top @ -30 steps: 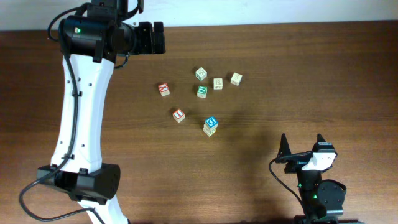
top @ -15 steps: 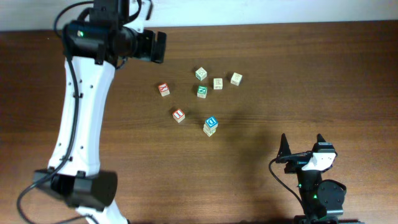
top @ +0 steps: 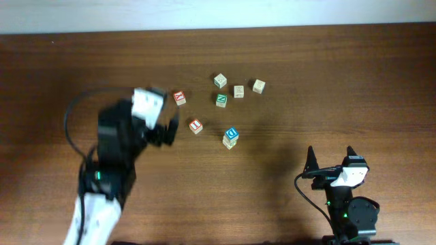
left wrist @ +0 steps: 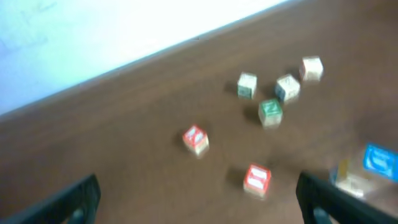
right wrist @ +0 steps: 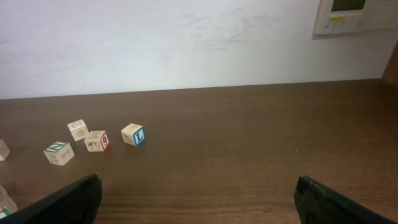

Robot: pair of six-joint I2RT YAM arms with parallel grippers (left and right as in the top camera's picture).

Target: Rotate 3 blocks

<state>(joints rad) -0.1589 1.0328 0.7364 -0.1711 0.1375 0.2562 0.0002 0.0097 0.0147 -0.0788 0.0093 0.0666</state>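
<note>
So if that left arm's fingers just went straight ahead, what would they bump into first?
Probably the nearer red-lettered wooden cube, lying just ahead between the open left fingers, slightly right of centre. The view is blurred, so depth is uncertain.

A brown wooden table (top: 354,82) met a white wall (right wrist: 186,43), which bore a pale panel (right wrist: 354,15) near its top. One red-lettered cube (top: 179,98) lay apart from a second red cube (top: 195,126), and a green-lettered cube (top: 221,100) sat to their right.
</note>
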